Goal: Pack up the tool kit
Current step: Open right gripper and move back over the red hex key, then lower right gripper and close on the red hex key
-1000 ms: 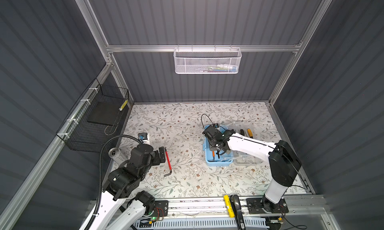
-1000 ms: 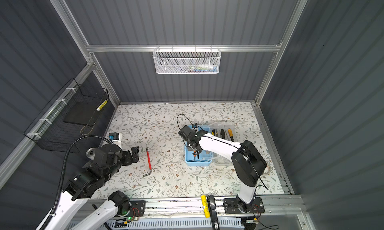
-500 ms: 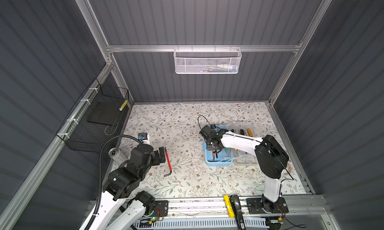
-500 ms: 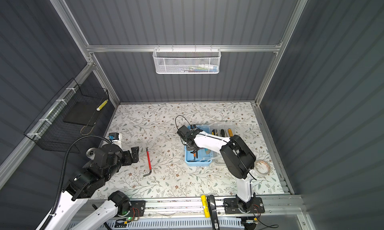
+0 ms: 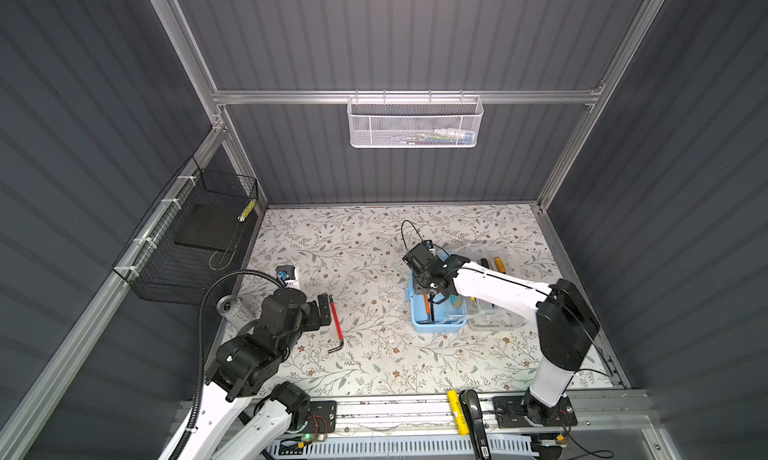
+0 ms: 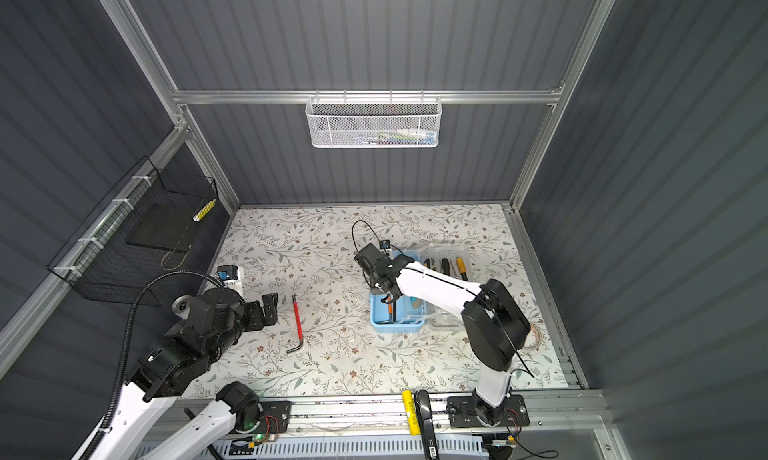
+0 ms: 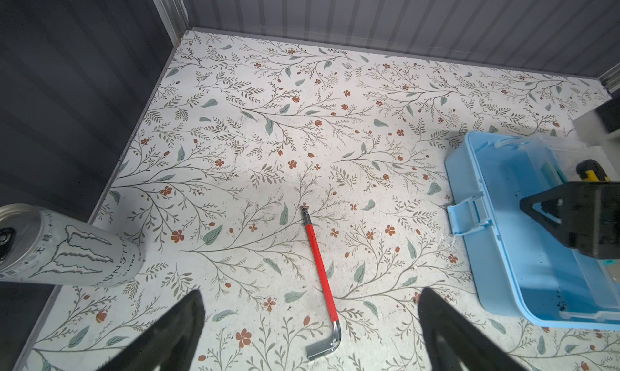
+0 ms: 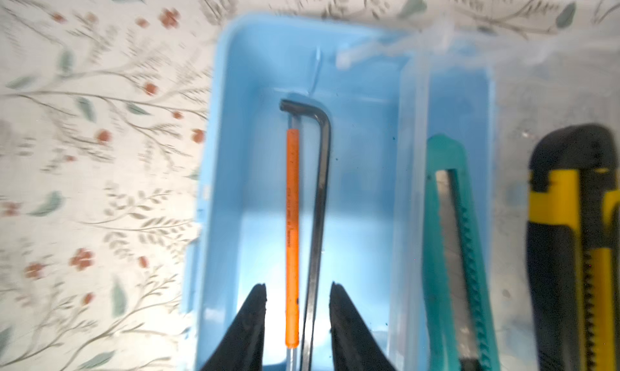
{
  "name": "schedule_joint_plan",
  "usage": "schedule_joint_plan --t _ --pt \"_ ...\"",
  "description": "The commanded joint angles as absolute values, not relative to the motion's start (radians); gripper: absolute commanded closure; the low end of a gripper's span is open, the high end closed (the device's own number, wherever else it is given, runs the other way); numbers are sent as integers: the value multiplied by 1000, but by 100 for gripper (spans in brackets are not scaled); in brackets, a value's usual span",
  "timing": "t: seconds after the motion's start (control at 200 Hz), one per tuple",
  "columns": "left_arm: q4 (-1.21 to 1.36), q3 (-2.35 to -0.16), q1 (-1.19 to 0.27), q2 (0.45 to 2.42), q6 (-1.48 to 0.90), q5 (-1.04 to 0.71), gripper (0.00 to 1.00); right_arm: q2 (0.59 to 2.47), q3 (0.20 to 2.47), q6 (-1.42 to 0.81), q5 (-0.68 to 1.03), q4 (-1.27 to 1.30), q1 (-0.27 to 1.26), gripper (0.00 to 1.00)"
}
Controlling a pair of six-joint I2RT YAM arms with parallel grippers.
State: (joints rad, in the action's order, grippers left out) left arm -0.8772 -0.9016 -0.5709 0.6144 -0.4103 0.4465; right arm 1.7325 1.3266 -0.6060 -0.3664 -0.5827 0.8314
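Observation:
The tool kit's light-blue box (image 5: 436,328) (image 6: 397,325) stands open right of centre, its clear lid (image 5: 492,318) laid out to the right. An orange hex key (image 8: 292,218) and a black hex key (image 8: 318,201) lie side by side on the box floor (image 8: 365,184). My right gripper (image 8: 298,285) (image 5: 432,297) reaches down into the box, open, its fingers either side of both keys without touching them. A teal utility knife (image 8: 453,218) and a yellow-black one (image 8: 570,235) lie beside them in clear plastic. My left gripper (image 7: 310,294) (image 5: 323,314) hangs wide open over a red hex key (image 7: 320,268) (image 5: 336,320) on the table.
A Monster can (image 7: 67,248) (image 5: 227,306) stands at the table's left edge by my left arm. A black wire basket (image 5: 187,237) hangs on the left wall and a white mesh basket (image 5: 413,123) on the back wall. Screwdrivers (image 5: 494,266) lie behind the clear lid.
The right gripper's jaws have parted over the two hex keys in the box, and the right arm has shifted slightly. The left arm has not moved.

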Motion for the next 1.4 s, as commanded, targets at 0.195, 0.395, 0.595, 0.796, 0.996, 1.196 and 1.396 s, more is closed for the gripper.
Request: schedule_joint_plan --t 0.195,0.395,0.595,0.796,0.996,1.196,1.396 --pt "-879 -895 -571 566 -405 477 1 1902 1540 -491 -207 -512 1028 63" --pt "-882 -897 -571 576 -402 483 1 2119 1708 -458 -83 -449 1102 64" --pt "-879 -895 -571 565 -402 485 1 2285 1900 -434 -8 -521 1139 62" --pt "-881 -895 -571 541 -406 495 0 2348 1941 -433 -15 -529 1163 62" --pt "-877 -892 -571 529 -405 496 1 2402 1986 -422 -1 -563 1176 61" --pt "-879 -894 -570 525 -405 497 0 2475 2079 -411 -23 -638 1184 61" --pt "-879 -891 -571 505 -407 503 1 2536 2162 -419 -71 -728 1184 63"
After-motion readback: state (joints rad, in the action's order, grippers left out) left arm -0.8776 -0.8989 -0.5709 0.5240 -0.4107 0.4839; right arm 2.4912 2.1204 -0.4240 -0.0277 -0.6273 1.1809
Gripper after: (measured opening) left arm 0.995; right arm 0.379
